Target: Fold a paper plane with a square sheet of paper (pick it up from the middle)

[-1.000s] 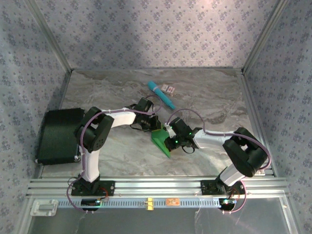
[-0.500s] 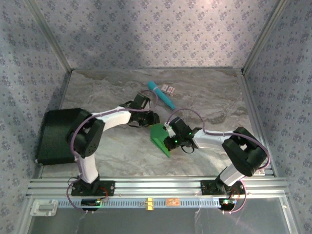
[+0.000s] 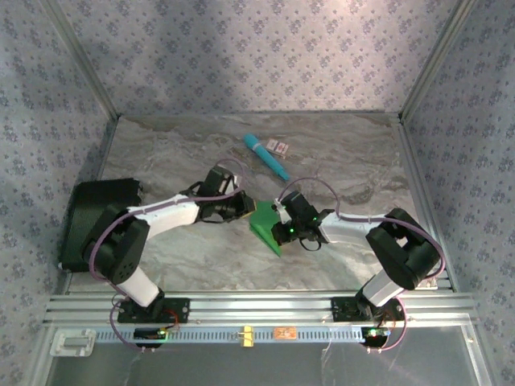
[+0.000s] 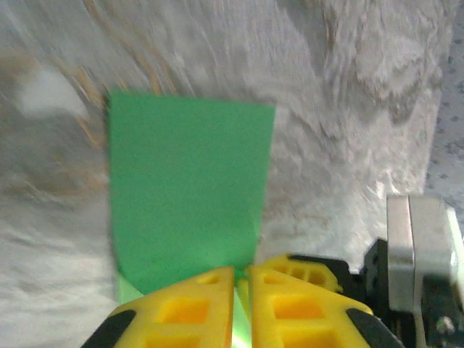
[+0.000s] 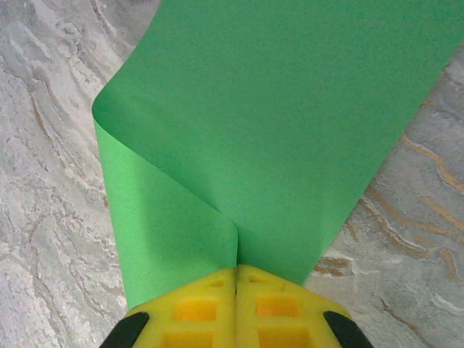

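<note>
Claws first. Left claw [image 4: 241, 274]: the yellow fingers [image 4: 181, 308] are drawn nearly together with a thin green sliver in the slit between them. I read that as hovering above the square sheet of paper [image 4: 188, 181]. From this wrist camera the sheet runs away from the tips toward 12 o'clock, over the marble table [image 4: 348, 109]. A paler layer peeks out at its 7 o'clock corner.

Right claw [image 5: 235, 270]: fingers pressed flush, no gap that I can see. A crease in the square sheet of paper [image 5: 290, 109] runs straight into the seam at the tips, so the claw is clamped on the paper there. The sheet spreads toward 12 o'clock, and its left part is curled over in a soft roll, not flattened.

Overhead: the square sheet of paper [image 3: 262, 217] sits mid-table between the two claws. The left claw [image 3: 245, 207] is at its 10 o'clock side, the right claw [image 3: 278, 228] at its 4 o'clock side. The outline here is a narrow wedge pointing toward 5 o'clock. A teal stick [image 3: 267, 157] lies well apart at 12 o'clock from the sheet.
</note>
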